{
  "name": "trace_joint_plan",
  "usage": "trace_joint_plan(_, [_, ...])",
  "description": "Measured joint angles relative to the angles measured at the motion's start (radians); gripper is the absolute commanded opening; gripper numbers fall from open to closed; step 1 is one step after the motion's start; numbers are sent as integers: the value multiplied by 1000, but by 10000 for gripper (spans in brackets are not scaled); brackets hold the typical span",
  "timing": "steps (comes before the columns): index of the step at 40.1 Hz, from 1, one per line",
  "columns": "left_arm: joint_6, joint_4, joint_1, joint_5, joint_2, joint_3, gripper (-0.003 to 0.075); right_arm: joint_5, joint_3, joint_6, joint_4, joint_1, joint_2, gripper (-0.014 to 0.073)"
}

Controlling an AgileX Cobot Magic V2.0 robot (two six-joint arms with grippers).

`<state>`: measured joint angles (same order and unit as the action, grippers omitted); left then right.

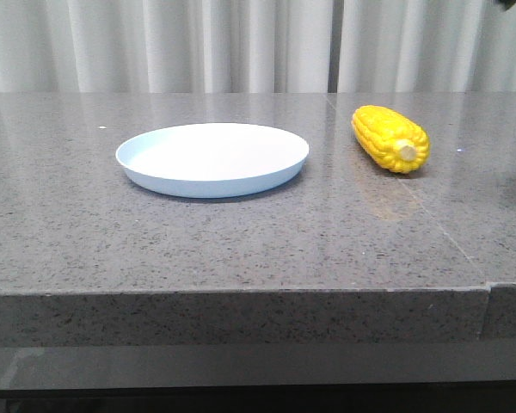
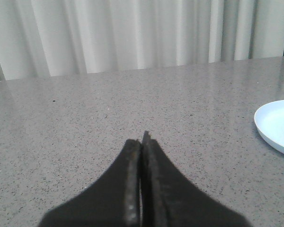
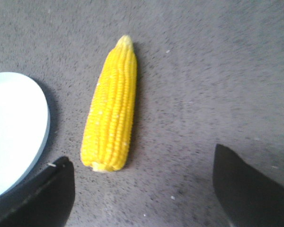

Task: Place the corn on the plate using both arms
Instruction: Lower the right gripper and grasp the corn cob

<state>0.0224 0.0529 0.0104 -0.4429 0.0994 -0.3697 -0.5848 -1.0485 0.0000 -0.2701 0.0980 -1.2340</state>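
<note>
We judge ourselves at the reach for the corn [image 1: 390,138], which lies on the counter [image 1: 241,241] just right of the empty plate [image 1: 212,158], stub end toward us. Our right hand [image 3: 142,189], fingers spread wide, hangs above it and must descend to straddle the cob; our left hand [image 2: 141,142], fingers pressed together, holds nothing. Bare counter surrounds both things, the near edge well off.

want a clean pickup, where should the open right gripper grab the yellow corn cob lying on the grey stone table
Probably across the thick middle of the yellow corn cob, coming down from above with the right gripper, one finger on each long side. It lies flat on the grey stone table, clear of the pale round plate; its ends taper.
</note>
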Motion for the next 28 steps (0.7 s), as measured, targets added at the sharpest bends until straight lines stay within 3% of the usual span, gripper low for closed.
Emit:
trace_joint_plan(12, [0,0,0,0,0,0,-20,-71,-220,0,-49,88,-330,621])
trace_joint_plan(22, [2,0,0,0,0,0,-20,-96,-357,0,-55,95,-549,612])
trace_joint_plan(24, [2,0,0,0,0,0,-20,-100,-367,0,-55,97,-572,575])
trace_joint_plan(28, [2,0,0,0,0,0,-20,-107,-372,0,-55,97,-588,416])
